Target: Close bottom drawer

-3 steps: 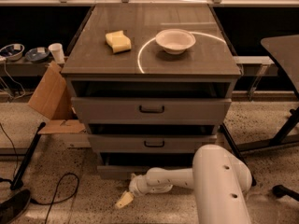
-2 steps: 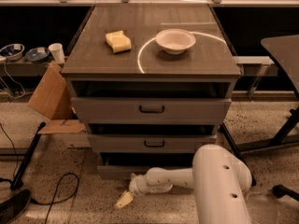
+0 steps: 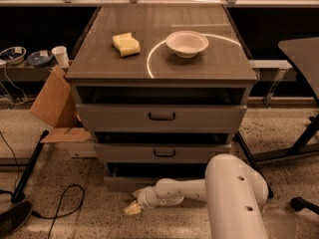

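The bottom drawer [image 3: 122,183] is the lowest and narrowest grey front of the cabinet. It stands pulled out, with a dark gap above its front; its handle is hidden behind my arm. My white arm [image 3: 234,193] reaches left along the floor in front of it. My gripper [image 3: 133,208] is low at the drawer's front, near its left half, just above the floor, pale fingertips pointing down-left.
The middle drawer [image 3: 163,153] and top drawer [image 3: 161,116] also stand slightly out. A yellow sponge [image 3: 126,44] and a white bowl [image 3: 187,43] sit on the cabinet top. Cardboard [image 3: 52,101] leans at left. A black cable [image 3: 60,203] lies on the floor. Table legs [image 3: 299,143] stand at right.
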Controlling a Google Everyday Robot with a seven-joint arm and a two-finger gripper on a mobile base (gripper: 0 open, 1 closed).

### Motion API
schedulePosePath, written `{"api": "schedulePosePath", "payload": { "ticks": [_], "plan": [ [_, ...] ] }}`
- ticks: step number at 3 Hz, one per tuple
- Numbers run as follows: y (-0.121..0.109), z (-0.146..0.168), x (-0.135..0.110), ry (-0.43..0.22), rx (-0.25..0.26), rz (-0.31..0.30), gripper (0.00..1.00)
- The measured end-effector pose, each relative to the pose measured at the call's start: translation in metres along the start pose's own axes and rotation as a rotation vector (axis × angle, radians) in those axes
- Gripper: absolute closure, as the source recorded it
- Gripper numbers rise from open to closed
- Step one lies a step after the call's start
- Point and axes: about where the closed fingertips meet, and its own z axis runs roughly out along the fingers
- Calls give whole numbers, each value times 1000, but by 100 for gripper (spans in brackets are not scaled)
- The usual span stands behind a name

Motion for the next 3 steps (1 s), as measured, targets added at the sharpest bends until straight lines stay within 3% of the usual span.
{"api": "schedulePosePath", "payload": {
  "ticks": [2, 3],
  "plan": [
    [-9, 10, -13, -2, -18, -17, 86],
    [-18, 18, -24, 2, -26, -29, 100]
  ]
}}
